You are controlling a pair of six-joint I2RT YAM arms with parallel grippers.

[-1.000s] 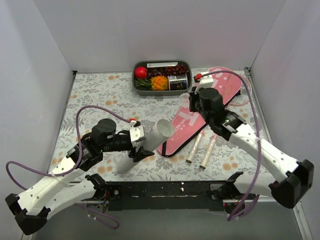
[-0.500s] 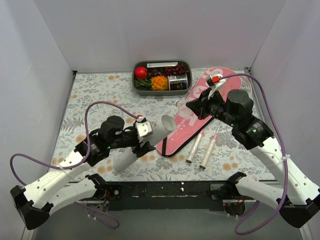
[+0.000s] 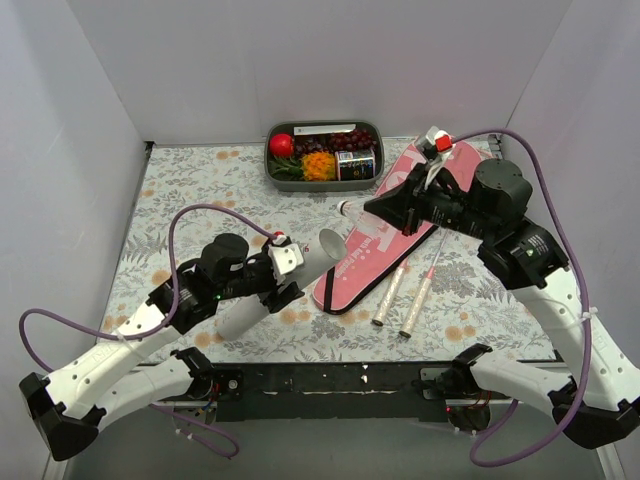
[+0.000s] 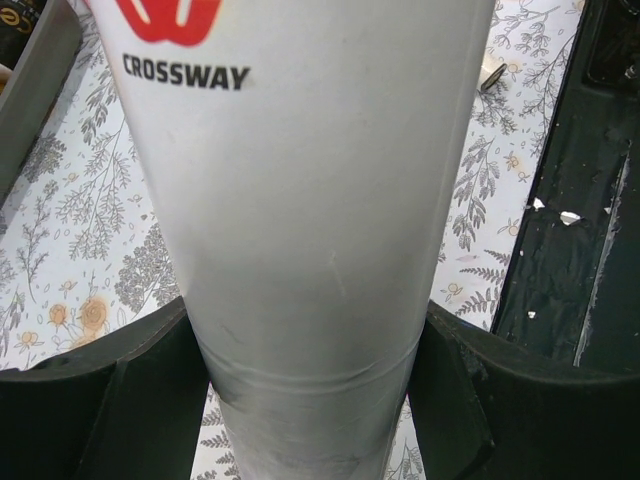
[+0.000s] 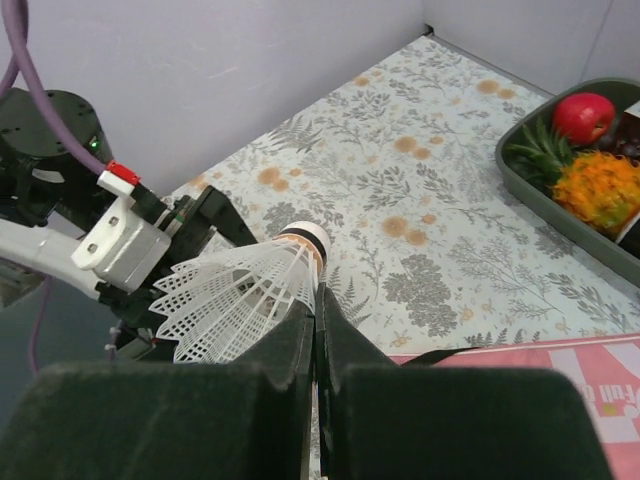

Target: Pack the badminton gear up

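Status: early, nothing packed yet as far as the views show.

- Left gripper point(image 3: 278, 283): jaws clamped on either side of the white tube point(image 3: 315, 258), midway along its length. The tube is held off the table point(image 3: 180, 190), tilted, with its open mouth pointing up and to the right, toward the other arm. The left wrist view shows the dark fingers point(image 4: 100, 410) pressed against both flanks of the tube, with red-and-black lettering on its wall.
- Right gripper point(image 3: 372, 207): closed tight, pinching a white shuttlecock point(image 5: 250, 295) by the edge of its skirt, the cork end pointing away from the gripper. It hangs above the table, near the tube mouth but apart from it, not yet inside.
- Bag point(image 3: 360, 262): lies flat on the table, running diagonally from the far right corner towards the middle. Black edging shows at its near end. I cannot tell whether it is unzipped.
- Rackets point(image 3: 415, 308): two pale handles lie on the table just beside the bag's near end. The shafts run up under the right arm, so the heads are hidden; they probably rest on or beside the bag rather than in it.
- Food tray point(image 3: 370, 178): at the far edge, not part of the job.

Done: tube raised and presented, shuttlecock in hand.
Left: shuttlecock into the tube, both rackets into the bag, the tube stowed, the bag closed.
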